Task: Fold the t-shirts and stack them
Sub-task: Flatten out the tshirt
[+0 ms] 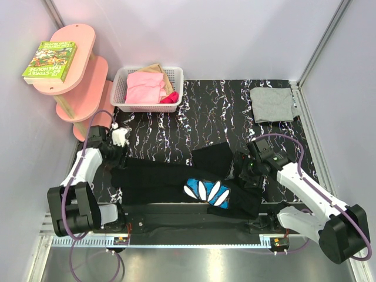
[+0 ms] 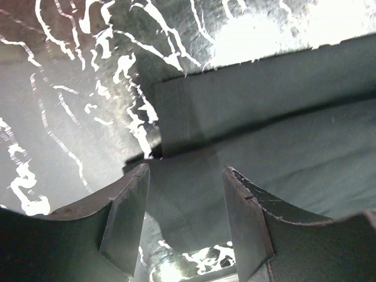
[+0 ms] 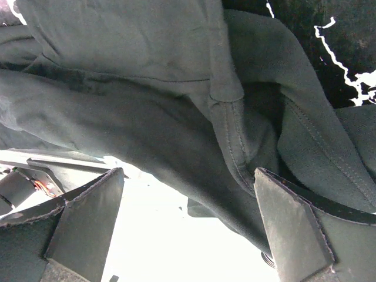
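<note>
The black t-shirt (image 1: 158, 179), with its blue-and-white flower print (image 1: 207, 192) facing up, lies bunched across the near part of the table. A sleeve flap (image 1: 212, 157) points toward the back. The light grey t-shirt (image 1: 272, 104) lies folded at the back right. My left gripper (image 1: 117, 154) hangs over the black shirt's left end; in the left wrist view the left gripper (image 2: 185, 217) is open, with cloth (image 2: 264, 135) below it and nothing pinched. My right gripper (image 1: 245, 173) is at the shirt's right end. In the right wrist view the right gripper (image 3: 188, 229) stands wide open, with a seam of black cloth (image 3: 232, 147) beside its right finger (image 3: 294, 229).
A white basket (image 1: 178, 88) with pink clothes (image 1: 145, 88) stands at the back left. A pink shelf unit (image 1: 82, 82) beside it carries a green book (image 1: 50, 60). Walls close in on both sides. The marbled black tabletop (image 1: 217, 111) shows between the shirts.
</note>
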You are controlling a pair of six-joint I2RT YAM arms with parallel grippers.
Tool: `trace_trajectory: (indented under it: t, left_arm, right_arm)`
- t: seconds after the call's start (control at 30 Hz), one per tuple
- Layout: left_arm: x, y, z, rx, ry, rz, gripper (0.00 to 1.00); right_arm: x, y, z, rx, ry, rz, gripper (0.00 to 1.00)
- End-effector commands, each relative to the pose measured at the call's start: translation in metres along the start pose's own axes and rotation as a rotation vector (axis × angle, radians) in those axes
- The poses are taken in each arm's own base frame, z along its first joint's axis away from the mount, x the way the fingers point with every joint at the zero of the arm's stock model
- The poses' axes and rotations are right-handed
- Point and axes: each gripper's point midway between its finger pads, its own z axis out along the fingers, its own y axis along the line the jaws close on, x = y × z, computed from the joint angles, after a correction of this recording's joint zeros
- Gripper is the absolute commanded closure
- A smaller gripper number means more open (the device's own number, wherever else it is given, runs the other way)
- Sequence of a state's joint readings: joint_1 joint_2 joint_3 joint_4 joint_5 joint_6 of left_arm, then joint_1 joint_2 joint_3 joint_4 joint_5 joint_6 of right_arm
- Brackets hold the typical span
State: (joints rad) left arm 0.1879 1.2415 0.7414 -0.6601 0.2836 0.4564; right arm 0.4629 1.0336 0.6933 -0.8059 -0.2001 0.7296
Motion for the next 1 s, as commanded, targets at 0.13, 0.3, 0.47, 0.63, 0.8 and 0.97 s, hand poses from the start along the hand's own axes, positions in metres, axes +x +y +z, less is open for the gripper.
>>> trace_trajectory:
  t: [0.13, 0.3, 0.47, 0.63, 0.8, 0.97]
  left_arm:
    - [-0.031, -0.004, 0.014, 0.052, -0.063, 0.001, 0.45]
    - [-0.034, 0.003, 0.028, 0.045, -0.035, 0.005, 0.49]
    - [-0.037, 0.003, 0.031, 0.06, -0.028, -0.002, 0.92]
    - [-0.042, -0.001, 0.022, 0.064, -0.054, 0.013, 1.0]
    - [-0.044, -0.001, 0.015, 0.055, -0.068, 0.029, 1.0]
    - [-0.038, -0.001, 0.015, 0.047, -0.062, 0.04, 1.0]
  right_arm:
    - [-0.006, 0.0, -0.004, 0.017, -0.033, -0.006, 0.0]
    - [-0.009, -0.001, 0.001, 0.034, -0.035, -0.007, 0.0]
    - [-0.012, -0.002, 0.005, 0.044, -0.041, -0.002, 0.0]
    - [-0.021, -0.007, 0.013, 0.084, -0.064, -0.012, 0.0]
    - [-0.053, -0.014, 0.016, 0.196, -0.151, -0.067, 0.0]
    - [-0.061, -0.011, 0.036, 0.22, -0.121, -0.077, 0.0]
